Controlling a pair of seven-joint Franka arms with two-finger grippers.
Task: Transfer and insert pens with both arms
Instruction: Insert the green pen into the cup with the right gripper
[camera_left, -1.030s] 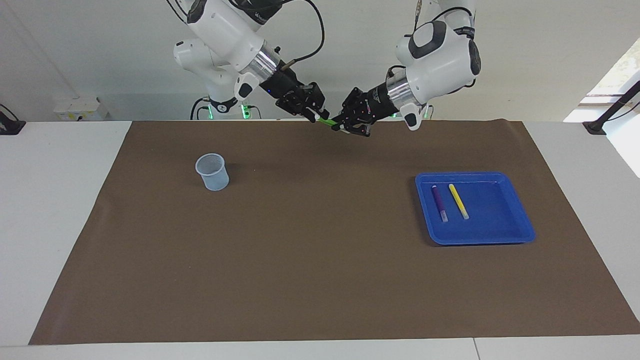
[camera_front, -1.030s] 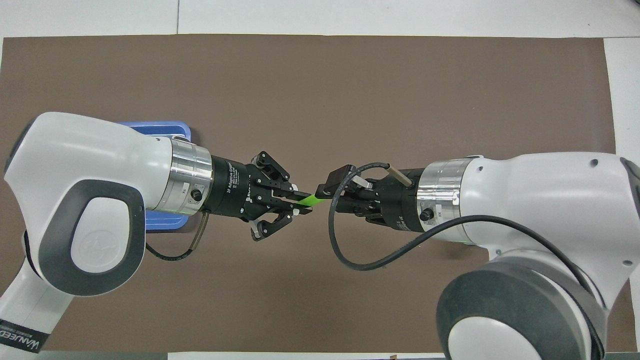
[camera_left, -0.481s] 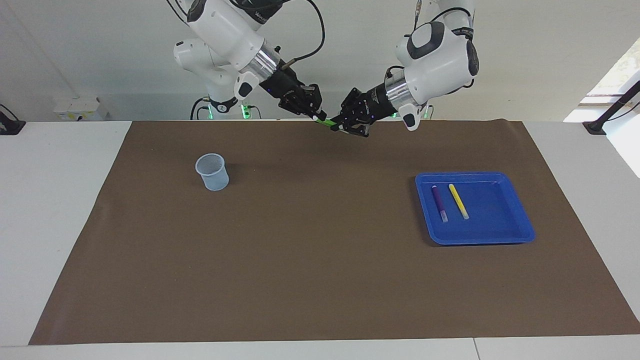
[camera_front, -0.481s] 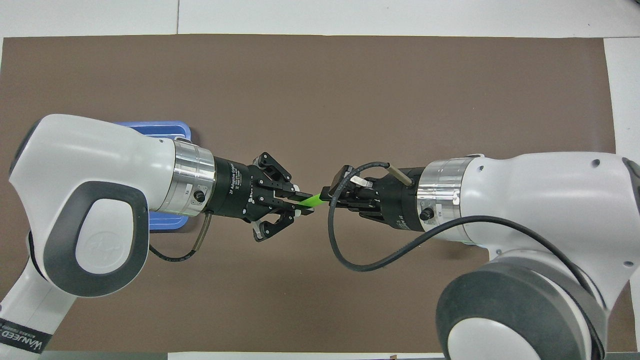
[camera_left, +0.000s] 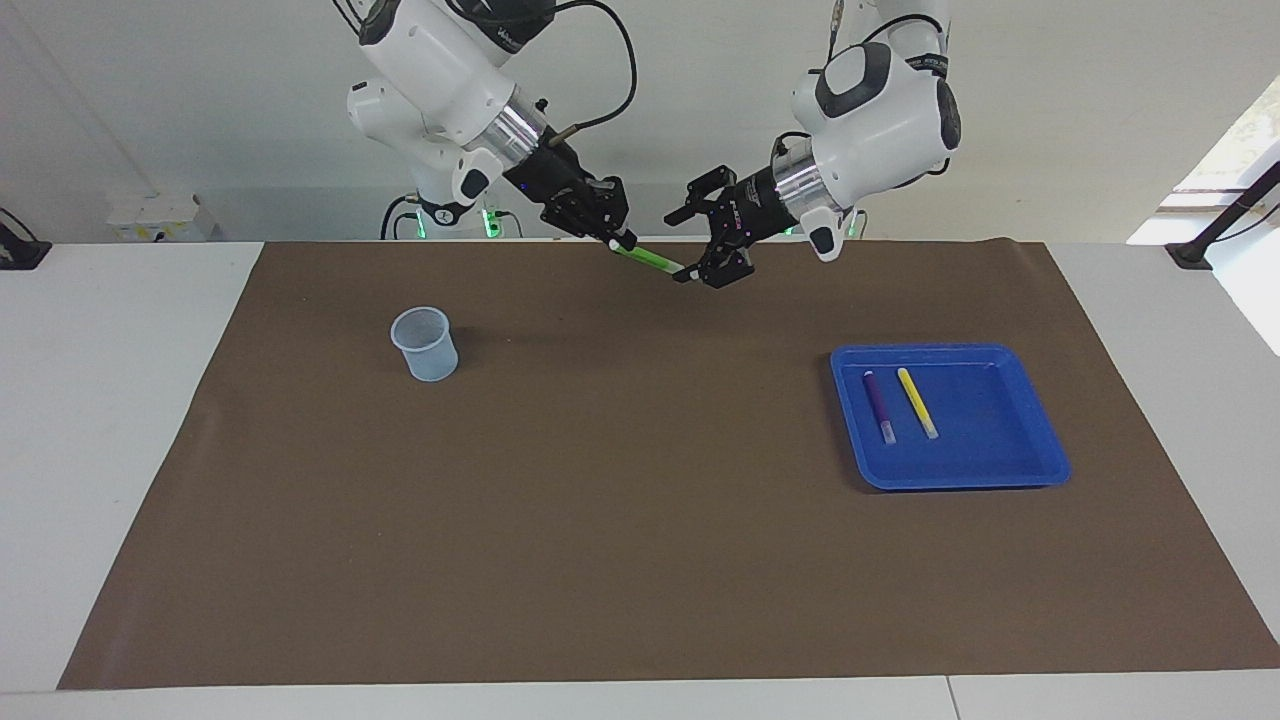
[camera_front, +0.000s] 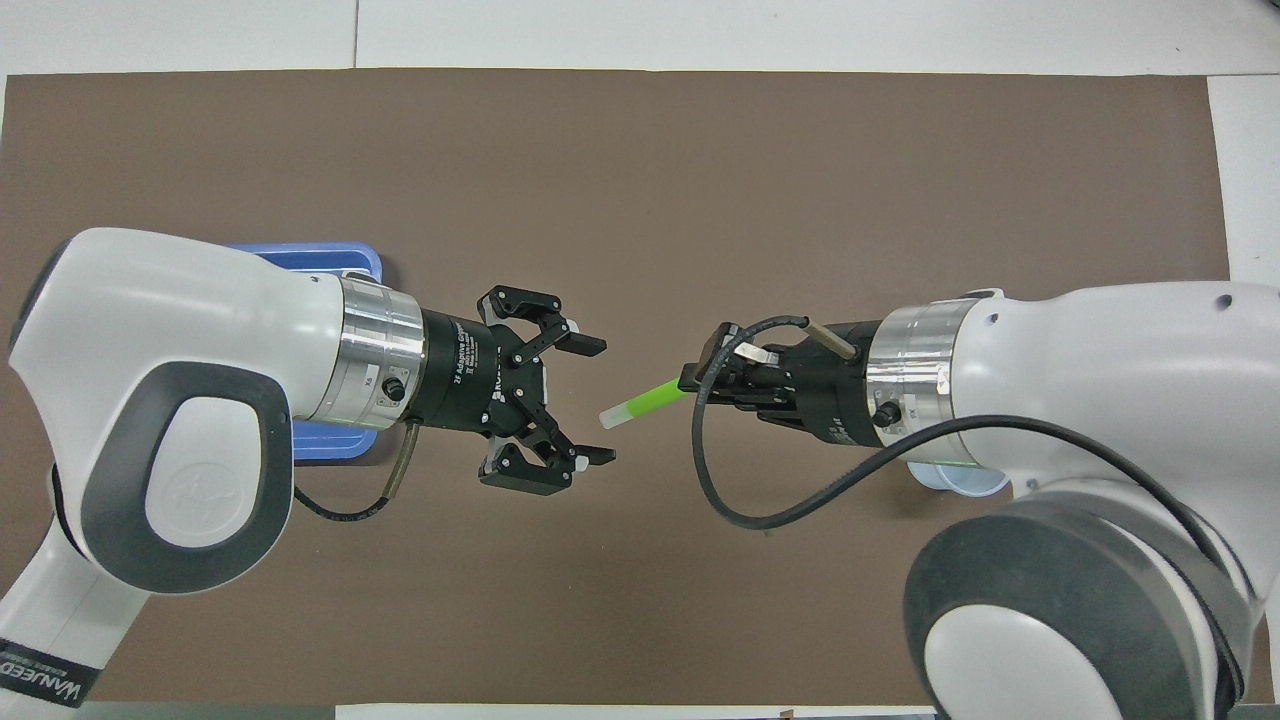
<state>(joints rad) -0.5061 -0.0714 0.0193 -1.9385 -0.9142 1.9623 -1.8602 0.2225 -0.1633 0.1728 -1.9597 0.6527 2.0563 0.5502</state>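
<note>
Gripping the green pen (camera_front: 645, 402) in my right claw and holding my left claw clear of it, I report as follows.

Right gripper (camera_front: 690, 380): pressed together on one end of the green pen, up in the air over the brown mat (camera_left: 640, 560), at the robots' edge of it.

Green pen: sticks out of my right gripper toward my left one, sloping slightly downward in the facing view; its pale whitish tip is the free end, pointing into the gap between my two claws.

Left gripper (camera_front: 592, 400): fingers spread wide, nothing between them; it hangs over the mat just beside the pen's free tip, apart from it in the overhead view. In the facing view the tip sits close to one finger and I cannot tell whether they touch.

Blue tray (camera_left: 1040, 440): lies flat on the mat toward my left arm's end of the table, mostly hidden under my left arm in the overhead view.

Purple pen (camera_left: 879, 407): lies in the tray, pale end away from the robots.

Yellow pen (camera_left: 917, 402): lies in the tray beside the purple one, near it and not touching, slightly slanted.

Clear cup (camera_left: 425, 344): stands upright on the mat toward my right arm's end, well apart from the tray.
</note>
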